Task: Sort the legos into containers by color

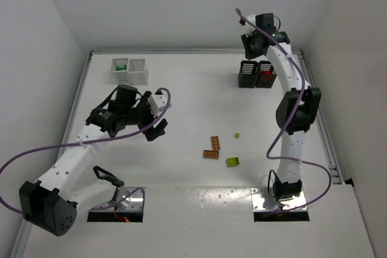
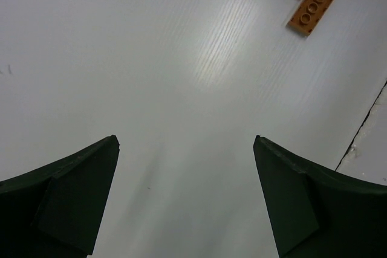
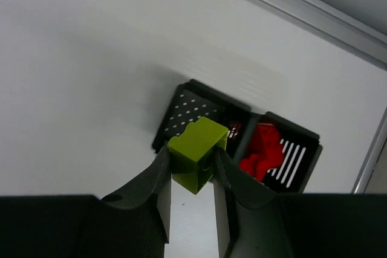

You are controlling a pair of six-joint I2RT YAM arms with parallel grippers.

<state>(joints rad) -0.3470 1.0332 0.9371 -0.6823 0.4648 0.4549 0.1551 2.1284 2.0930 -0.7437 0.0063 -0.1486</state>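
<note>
Right gripper (image 3: 192,167) pinches a lime brick (image 3: 196,146) above the black bins (image 3: 181,107); red bricks (image 3: 261,149) lie in the 3 o'clock bin. Left gripper (image 2: 186,140) gapes wide over table (image 2: 151,58), orange bricks (image 2: 311,7) at 1 o'clock.

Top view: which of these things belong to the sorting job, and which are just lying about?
Job: lime brick held in the right gripper; two orange-brown bricks; two lime bricks on the table; black bins, one holding red bricks; white bins.
Just there: purple cables; metal edge rail.
</note>
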